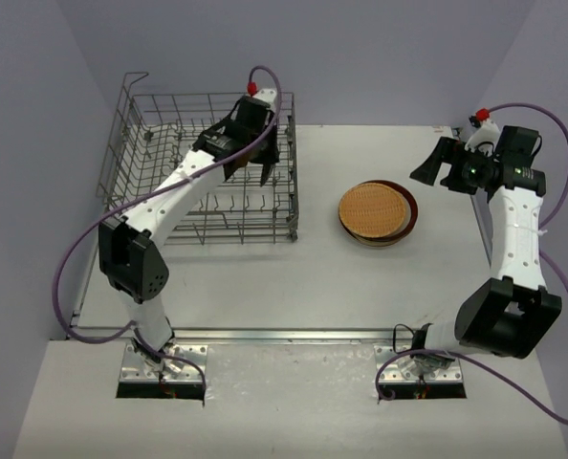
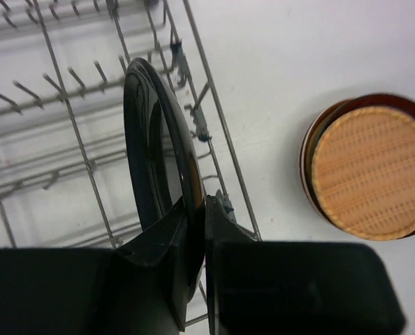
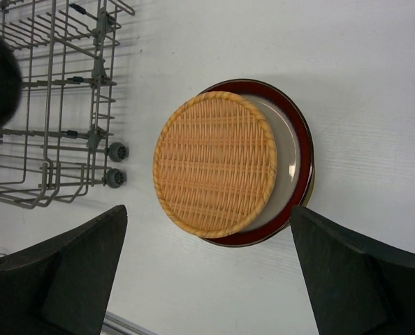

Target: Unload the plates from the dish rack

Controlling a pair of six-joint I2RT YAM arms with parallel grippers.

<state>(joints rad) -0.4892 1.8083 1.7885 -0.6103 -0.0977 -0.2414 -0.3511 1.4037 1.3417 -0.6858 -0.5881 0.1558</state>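
Stacked plates lie right of the surface's centre. By the right edge, the right end effector hangs released. At the far-left rack, the left end effector grasps a black plate upright.

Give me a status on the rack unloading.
Done: a stack of plates sits beside the rack, woven plate on top, red-rimmed plate beneath. In hand: the left gripper is shut on a black plate, on edge at the rack. The right gripper is open and empty. Left: move the black plate to the stack. No other plates show in the rack.
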